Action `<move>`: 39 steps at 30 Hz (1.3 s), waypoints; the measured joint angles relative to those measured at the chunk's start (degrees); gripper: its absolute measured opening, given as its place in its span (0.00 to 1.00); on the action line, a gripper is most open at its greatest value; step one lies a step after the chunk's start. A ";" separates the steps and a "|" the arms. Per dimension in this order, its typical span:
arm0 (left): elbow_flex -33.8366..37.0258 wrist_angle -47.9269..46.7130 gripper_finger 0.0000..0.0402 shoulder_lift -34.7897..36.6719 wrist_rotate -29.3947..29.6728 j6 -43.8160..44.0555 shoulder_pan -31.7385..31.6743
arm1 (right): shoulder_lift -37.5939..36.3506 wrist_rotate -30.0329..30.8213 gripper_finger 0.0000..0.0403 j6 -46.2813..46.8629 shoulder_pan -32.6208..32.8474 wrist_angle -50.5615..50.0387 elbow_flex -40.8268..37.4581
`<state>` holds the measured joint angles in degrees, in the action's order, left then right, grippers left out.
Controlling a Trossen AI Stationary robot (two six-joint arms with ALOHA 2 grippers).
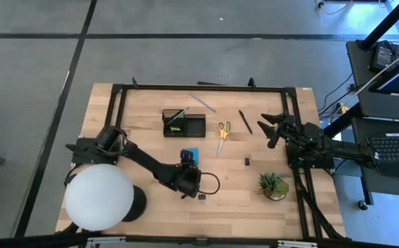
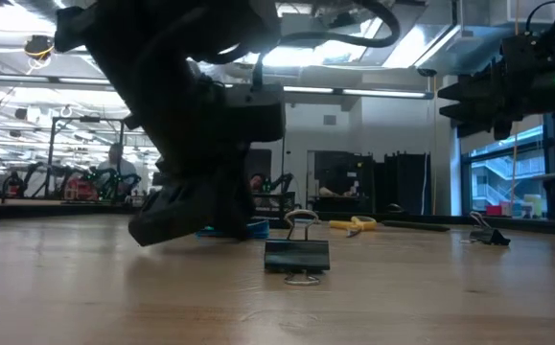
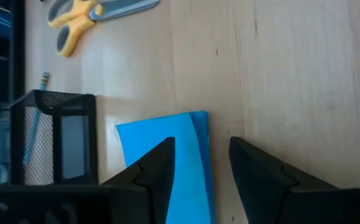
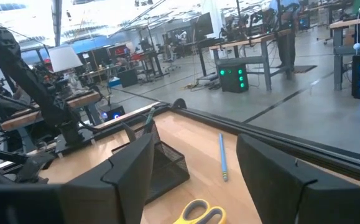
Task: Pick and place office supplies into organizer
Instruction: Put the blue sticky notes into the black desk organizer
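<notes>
Two arms in frame. Left gripper (image 1: 189, 167) is low over the counter (image 1: 151, 148) near centre, fingers spread, with the edge of the blue note pad (image 1: 191, 153) lying between the two fingertips in the left wrist view; one finger (image 3: 158, 163) overlaps the pad's face, the other sits just off its edge over bare wood. Cannot tell whether either fingertip touches the pad. Note pad lies flat, just on the near side of the organizer (image 1: 183, 123) and a little to its right. Organizer is a black mesh tray at the far-centre of the counter; a thin pen-like item stands tilted in its left compartment, right compartment appears dark, contents not discernible. Yellow-handled scissors (image 1: 223, 130) lie flat just right of the organizer, blades pointing toward the near side. A grey pencil (image 1: 203, 103) lies on the far side of the organizer; a dark pen (image 1: 245, 121) lies right of the scissors. One black binder clip (image 2: 297, 255) rests on the counter near the left gripper, on its near-right side; a second small clip (image 1: 247, 162) sits right of the note pad, apart from it. Right gripper (image 1: 271, 127) hangs above the right part of the counter, fingers spread wide, holding nothing. Potted plant (image 1: 273, 184) at near right; white globe lamp (image 1: 98, 196) at near left.
</notes>
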<state>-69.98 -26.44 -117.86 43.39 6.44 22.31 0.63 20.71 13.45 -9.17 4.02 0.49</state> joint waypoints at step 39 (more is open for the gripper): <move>0.06 -18.49 0.34 -1.01 -0.18 0.99 -1.43 | -0.01 -0.01 0.58 4.20 0.00 -0.01 0.00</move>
<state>-69.93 -44.93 -118.87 43.21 7.44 20.88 0.63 20.70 17.65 -9.17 4.01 0.49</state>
